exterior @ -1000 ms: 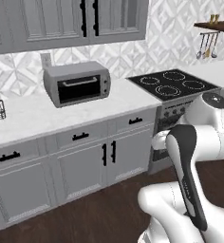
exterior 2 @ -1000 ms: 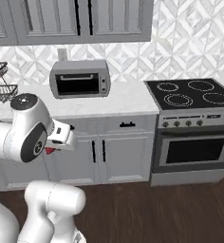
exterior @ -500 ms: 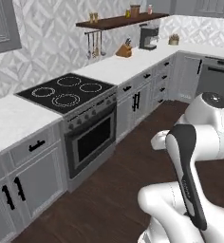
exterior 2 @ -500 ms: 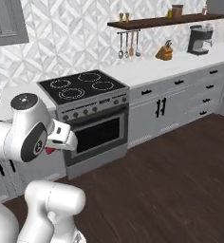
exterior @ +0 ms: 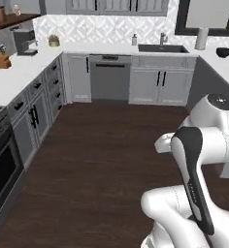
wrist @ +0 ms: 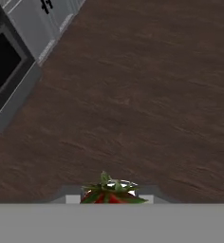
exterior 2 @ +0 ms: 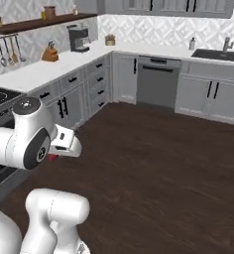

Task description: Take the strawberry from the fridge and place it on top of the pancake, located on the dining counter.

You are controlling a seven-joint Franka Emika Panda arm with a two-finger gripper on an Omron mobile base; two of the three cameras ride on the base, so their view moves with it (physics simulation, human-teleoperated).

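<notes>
Red strawberry (exterior 2: 52, 157) under white arm (exterior 2: 25, 141)

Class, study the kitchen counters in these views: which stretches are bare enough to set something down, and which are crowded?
Bare: the white counter between the stove and the knife block, and the stretch between the plant pot and the sink. Crowded: the corner around the coffee machine, and the sink with its soap bottle and tap.

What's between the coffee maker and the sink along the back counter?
In the right base view, a small potted plant sits between the coffee maker and the sink, then a soap bottle just before the sink.
</notes>
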